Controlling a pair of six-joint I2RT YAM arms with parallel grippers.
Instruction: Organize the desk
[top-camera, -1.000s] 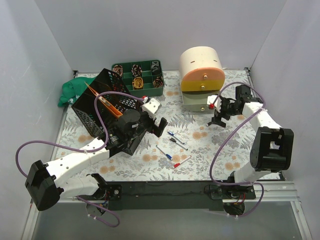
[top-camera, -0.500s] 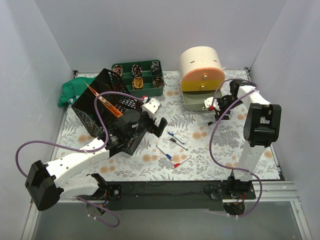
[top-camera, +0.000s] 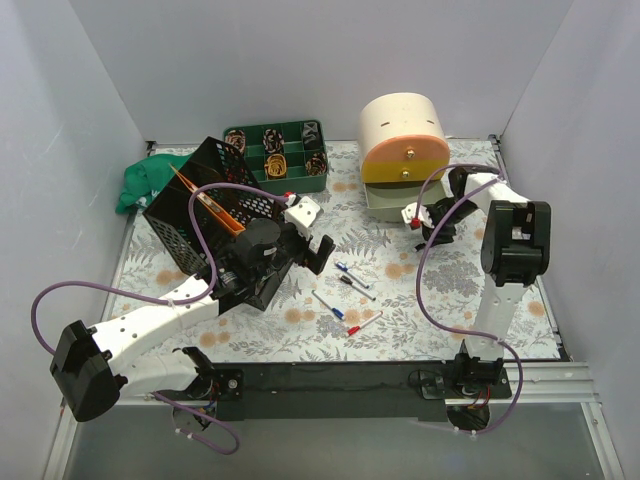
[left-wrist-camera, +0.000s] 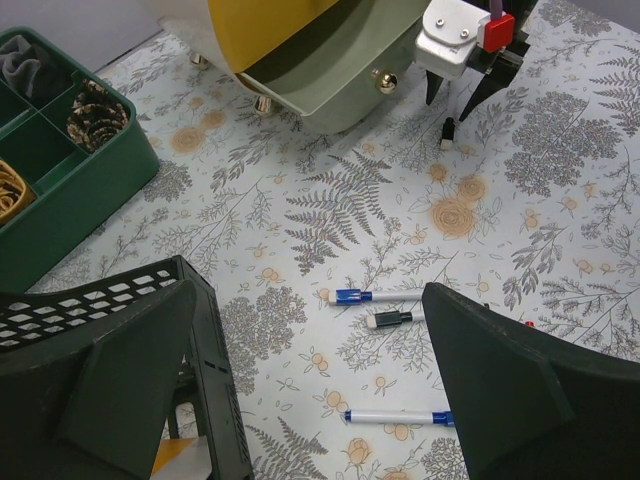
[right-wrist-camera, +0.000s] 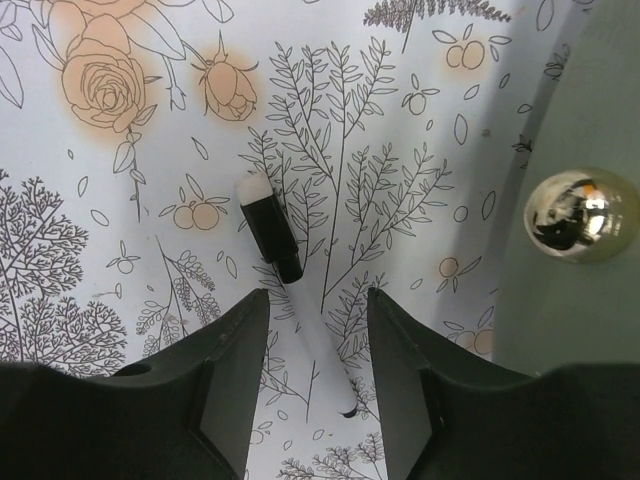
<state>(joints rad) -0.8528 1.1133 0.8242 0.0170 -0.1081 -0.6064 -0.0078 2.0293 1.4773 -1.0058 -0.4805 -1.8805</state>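
The floral desk carries several loose markers. My right gripper is open, low over the desk in front of the drawer unit. In the right wrist view its jaws straddle a black-capped white marker lying flat, apart from both fingers. My left gripper is open and empty beside the black mesh rack. In the left wrist view it hovers over a blue-capped marker, a black-capped one and another blue one.
The drawer unit's bottom drawer stands open, with its brass knob left of my right fingers. A green compartment tray sits at the back, a green cloth at back left. A red-capped marker lies near the front.
The right arm has folded up toward the drawer unit and its gripper has shifted slightly left, down around the black-capped marker. The left arm has not moved.
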